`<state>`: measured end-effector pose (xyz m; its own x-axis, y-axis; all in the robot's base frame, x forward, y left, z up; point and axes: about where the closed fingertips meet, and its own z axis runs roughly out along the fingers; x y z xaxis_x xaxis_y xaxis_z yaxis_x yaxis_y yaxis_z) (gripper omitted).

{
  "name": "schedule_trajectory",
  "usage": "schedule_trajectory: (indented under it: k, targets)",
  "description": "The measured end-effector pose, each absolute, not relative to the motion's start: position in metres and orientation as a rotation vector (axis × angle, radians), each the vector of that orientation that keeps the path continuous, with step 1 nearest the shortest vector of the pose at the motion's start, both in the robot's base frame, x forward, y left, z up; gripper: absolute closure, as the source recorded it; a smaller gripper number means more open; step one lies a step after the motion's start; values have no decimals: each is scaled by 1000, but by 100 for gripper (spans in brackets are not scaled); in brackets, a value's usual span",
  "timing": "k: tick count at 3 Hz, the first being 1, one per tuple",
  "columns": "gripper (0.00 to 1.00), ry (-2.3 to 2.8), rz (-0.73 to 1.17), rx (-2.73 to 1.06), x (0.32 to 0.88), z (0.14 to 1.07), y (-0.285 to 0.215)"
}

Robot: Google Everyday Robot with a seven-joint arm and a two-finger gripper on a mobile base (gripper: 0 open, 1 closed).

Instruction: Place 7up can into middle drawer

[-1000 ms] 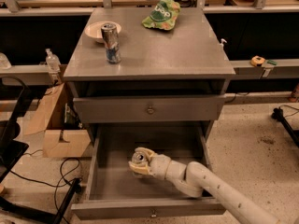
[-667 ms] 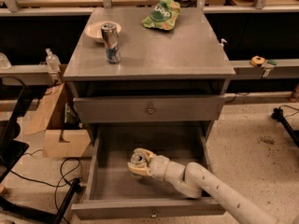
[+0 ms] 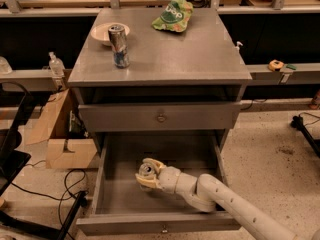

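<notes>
My gripper [image 3: 148,174] reaches into the open drawer [image 3: 120,199] of the grey cabinet, low in the camera view, with the arm coming in from the lower right. Its cream fingers [image 3: 156,165] are opening around the 7up can [image 3: 146,170]. Only the can's silver top and a little of its body show between them. The can stands upright over the drawer floor, left of centre. I cannot tell whether it rests on the floor or is just above it.
The drawer above [image 3: 160,116] is closed. On the cabinet top [image 3: 190,54] stand a slim silver-and-blue can [image 3: 119,45], a white plate [image 3: 102,32] and a green chip bag [image 3: 174,15]. A cardboard box [image 3: 62,134] and cables lie on the floor at the left.
</notes>
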<state>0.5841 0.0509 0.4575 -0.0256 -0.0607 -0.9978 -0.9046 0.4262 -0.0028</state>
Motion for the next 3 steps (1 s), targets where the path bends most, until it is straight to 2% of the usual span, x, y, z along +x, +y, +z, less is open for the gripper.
schedule_trajectory:
  k: [1,2,3]
  targets:
    - [13,1439,858,-918,584,458,53]
    - [0,1438,860,-919,583,458,54]
    - [0,1438,860,-919,583,458,54]
